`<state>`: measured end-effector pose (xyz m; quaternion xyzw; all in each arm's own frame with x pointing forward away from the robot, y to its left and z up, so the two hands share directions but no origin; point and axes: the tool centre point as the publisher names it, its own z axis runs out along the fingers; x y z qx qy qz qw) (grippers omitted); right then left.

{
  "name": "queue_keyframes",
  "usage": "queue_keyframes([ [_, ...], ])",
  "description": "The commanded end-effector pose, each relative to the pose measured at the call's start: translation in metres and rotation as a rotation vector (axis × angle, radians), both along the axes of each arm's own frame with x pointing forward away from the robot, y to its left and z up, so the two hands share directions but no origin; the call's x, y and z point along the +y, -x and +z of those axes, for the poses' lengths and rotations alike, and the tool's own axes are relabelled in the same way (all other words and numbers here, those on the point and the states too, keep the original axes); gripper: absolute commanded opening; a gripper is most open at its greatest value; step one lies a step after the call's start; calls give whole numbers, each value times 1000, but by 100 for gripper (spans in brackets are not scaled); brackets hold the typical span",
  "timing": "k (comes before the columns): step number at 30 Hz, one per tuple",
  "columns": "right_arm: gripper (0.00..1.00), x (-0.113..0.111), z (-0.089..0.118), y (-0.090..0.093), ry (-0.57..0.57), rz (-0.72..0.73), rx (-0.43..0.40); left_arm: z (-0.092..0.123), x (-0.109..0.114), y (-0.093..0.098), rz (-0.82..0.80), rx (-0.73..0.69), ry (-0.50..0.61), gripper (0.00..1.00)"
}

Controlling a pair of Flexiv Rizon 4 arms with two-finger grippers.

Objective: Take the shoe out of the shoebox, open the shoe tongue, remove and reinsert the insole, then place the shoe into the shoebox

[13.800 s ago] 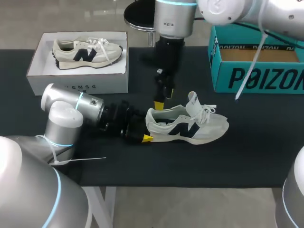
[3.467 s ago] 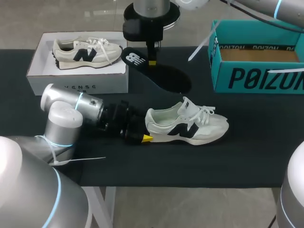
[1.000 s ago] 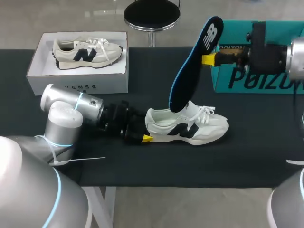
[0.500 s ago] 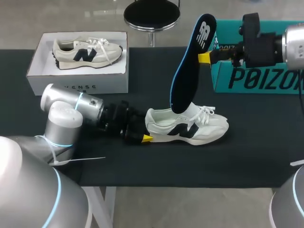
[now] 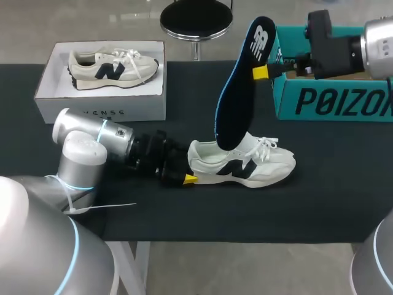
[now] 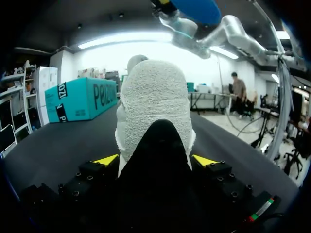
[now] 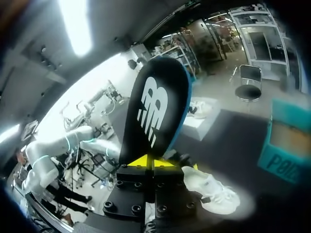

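A cream sneaker [image 5: 245, 162] with a dark logo lies on its sole on the black table [image 5: 307, 196], toe pointing right. My left gripper [image 5: 190, 166] is shut on its heel; in the left wrist view the heel [image 6: 154, 102] fills the gap between the yellow fingertips [image 6: 106, 159]. My right gripper [image 5: 261, 72] is shut on the heel end of a dark, blue-edged insole [image 5: 238, 92]. The insole hangs steeply, its toe end at the sneaker's opening. The right wrist view shows the insole [image 7: 154, 104] standing up from that gripper [image 7: 153, 161], with the sneaker [image 7: 211, 191] below.
A white shoebox [image 5: 101, 109] stands at the back left with a second cream sneaker [image 5: 113, 66] in it. A teal box [image 5: 334, 101] stands at the back right, right behind my right arm.
My right arm has carried the insole slightly left and up. The insole's lower end has shifted toward the sneaker's opening. The left arm and sneaker have not moved.
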<state>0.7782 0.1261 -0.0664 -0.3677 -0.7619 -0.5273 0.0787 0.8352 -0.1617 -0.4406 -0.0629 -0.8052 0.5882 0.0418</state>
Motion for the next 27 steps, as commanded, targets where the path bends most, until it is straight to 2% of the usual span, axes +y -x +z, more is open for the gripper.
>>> queue_keyframes([
  [1, 0, 8, 16, 6, 76, 28, 51, -7, -1, 0, -1, 0, -2, 0],
  [16, 0, 9, 23, 55, 130, 42, 121, -7, -1, 0, -1, 0, -2, 0],
  [27, 0, 10, 22, 67, 162, 79, 140, -7, -1, 0, -1, 0, -2, 0],
])
